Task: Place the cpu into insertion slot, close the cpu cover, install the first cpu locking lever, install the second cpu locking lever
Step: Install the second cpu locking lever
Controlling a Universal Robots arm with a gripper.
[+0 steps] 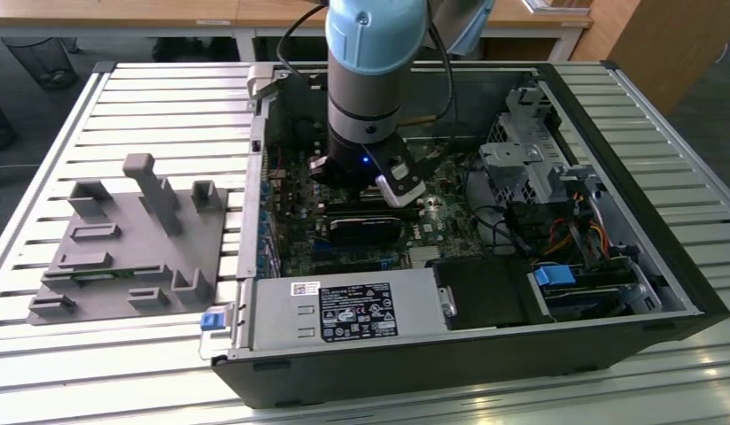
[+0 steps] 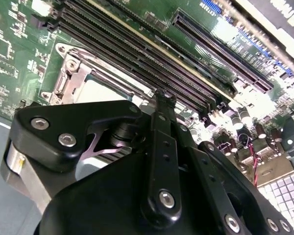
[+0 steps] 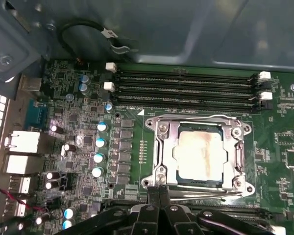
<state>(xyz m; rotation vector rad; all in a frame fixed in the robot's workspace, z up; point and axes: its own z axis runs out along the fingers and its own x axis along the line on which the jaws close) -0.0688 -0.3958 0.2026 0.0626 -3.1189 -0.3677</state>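
Inside the open black computer case (image 1: 648, 292), the small square silvery-beige cpu (image 3: 202, 155) sits in the black silver-rimmed insertion slot (image 3: 159, 156) under the thin silver cpu cover (image 3: 232, 161); the black end effector (image 3: 159, 193), fingers together, hovers beside a thin locking lever (image 3: 206, 195); a slip could scrape the green motherboard (image 3: 132, 152).

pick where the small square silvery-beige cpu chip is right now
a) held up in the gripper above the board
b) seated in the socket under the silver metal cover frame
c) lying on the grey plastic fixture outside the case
b: in the first wrist view the silvery-beige cpu sits in the socket, framed by the silver metal cpu cover, with the gripper at the socket's edge.
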